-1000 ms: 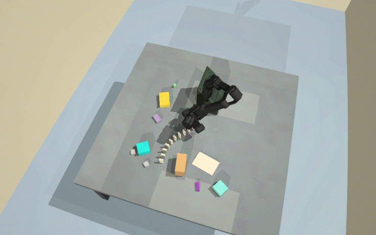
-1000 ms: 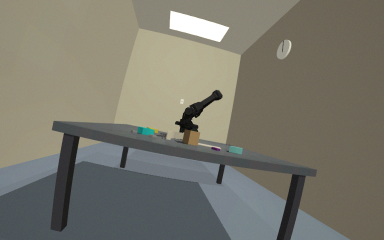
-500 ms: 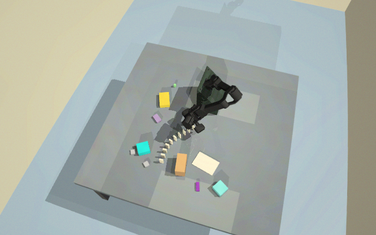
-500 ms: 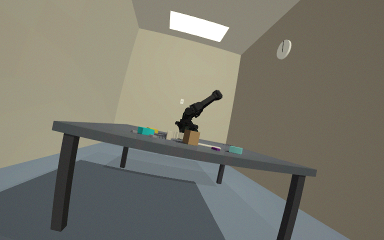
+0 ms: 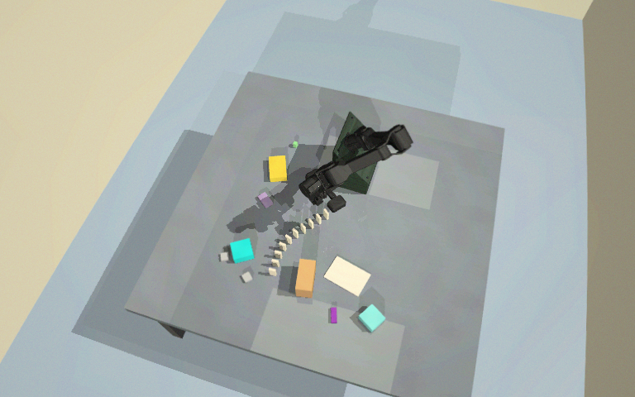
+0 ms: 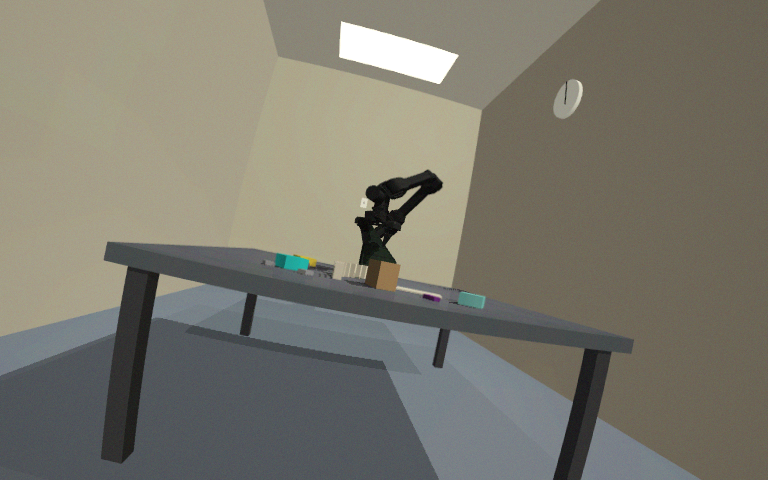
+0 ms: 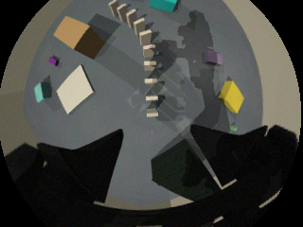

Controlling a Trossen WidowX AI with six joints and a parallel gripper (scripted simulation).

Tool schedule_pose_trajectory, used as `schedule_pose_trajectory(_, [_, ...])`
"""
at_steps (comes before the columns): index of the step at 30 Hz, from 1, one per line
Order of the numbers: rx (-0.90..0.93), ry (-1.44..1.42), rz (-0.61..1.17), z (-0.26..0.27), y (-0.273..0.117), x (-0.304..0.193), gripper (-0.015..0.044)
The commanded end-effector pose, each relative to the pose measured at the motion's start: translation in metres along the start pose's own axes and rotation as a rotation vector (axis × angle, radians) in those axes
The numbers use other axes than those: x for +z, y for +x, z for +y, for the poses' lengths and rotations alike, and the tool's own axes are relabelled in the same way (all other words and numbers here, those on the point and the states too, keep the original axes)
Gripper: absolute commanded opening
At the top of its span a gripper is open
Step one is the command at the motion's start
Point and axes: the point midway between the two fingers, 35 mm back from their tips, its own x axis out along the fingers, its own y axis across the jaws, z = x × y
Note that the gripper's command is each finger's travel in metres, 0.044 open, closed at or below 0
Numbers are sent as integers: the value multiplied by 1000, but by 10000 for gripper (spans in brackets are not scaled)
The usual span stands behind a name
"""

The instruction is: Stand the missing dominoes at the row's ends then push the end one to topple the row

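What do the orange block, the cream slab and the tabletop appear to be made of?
Orange block: perhaps painted wood or plastic; matte, evenly coloured faces.
Cream slab: possibly card or plastic; flat, plain, without visible grain.
Tabletop: perhaps stone or laminate; grey, faintly mottled.

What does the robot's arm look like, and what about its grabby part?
The arm is black, with chunky links and rounded joints. The gripper is black too, with two broad fingers narrowing to points. I can't make out any markings on them.
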Motion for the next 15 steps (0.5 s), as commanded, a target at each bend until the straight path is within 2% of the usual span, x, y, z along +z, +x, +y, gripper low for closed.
schedule_pose_trajectory(1, [-3, -10, 1, 0, -25, -5, 440])
schedule_pose_trajectory(3, [-3, -10, 1, 0, -25, -5, 440])
schedule_pose_trajectory(5, [-3, -83, 1, 1, -22, -6, 387])
schedule_pose_trajectory(15, [2, -1187, 3, 1, 24, -33, 125])
